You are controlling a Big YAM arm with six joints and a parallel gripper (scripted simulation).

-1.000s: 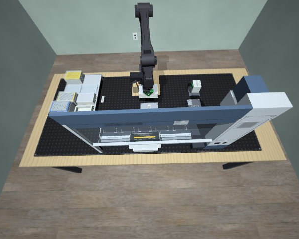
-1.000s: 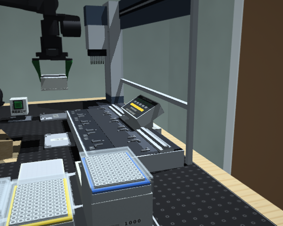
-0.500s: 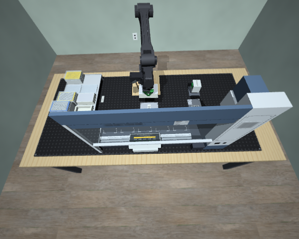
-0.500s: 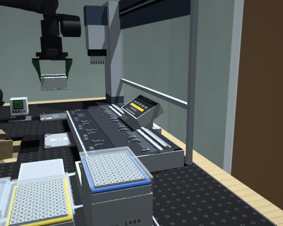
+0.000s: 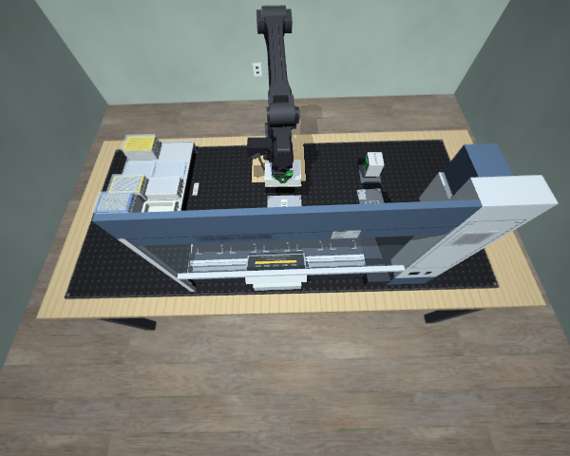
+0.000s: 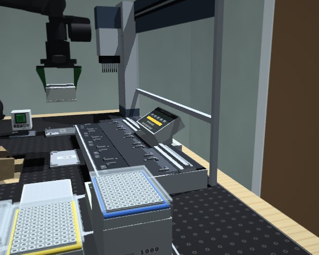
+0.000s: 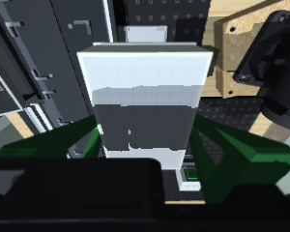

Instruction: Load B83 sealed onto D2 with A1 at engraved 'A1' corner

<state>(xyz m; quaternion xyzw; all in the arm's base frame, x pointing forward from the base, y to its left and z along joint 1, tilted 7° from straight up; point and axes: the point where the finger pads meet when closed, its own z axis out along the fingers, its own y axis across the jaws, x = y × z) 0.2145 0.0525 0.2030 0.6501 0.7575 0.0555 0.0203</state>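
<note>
My gripper (image 5: 281, 178) (image 6: 60, 87) (image 7: 145, 116) is shut on the deep-well block (image 5: 294, 172) (image 6: 61, 94) (image 7: 145, 72), gripping its two sides with the green fingers. The block is white with a sealed flat top and hangs level, high above the table beside the arm's base. The deck (image 6: 110, 148) (image 5: 275, 248) (image 7: 72, 58), a dark strip with small corner brackets, lies off to one side of the block and lower down; its positions are bare. The READY key (image 5: 373, 162) (image 6: 21, 118) (image 7: 189, 175) stands on its post, green-faced.
The regrip nest (image 5: 283, 198) (image 6: 65, 159) lies below the gripper. The SHELF (image 5: 177, 147) holds plates and lidded tip racks, one blue (image 5: 112, 200) (image 6: 128, 189), one yellow (image 5: 139, 142) (image 6: 44, 224). A blue gantry beam (image 5: 285, 218) and pipette head (image 6: 108, 49) span the deck.
</note>
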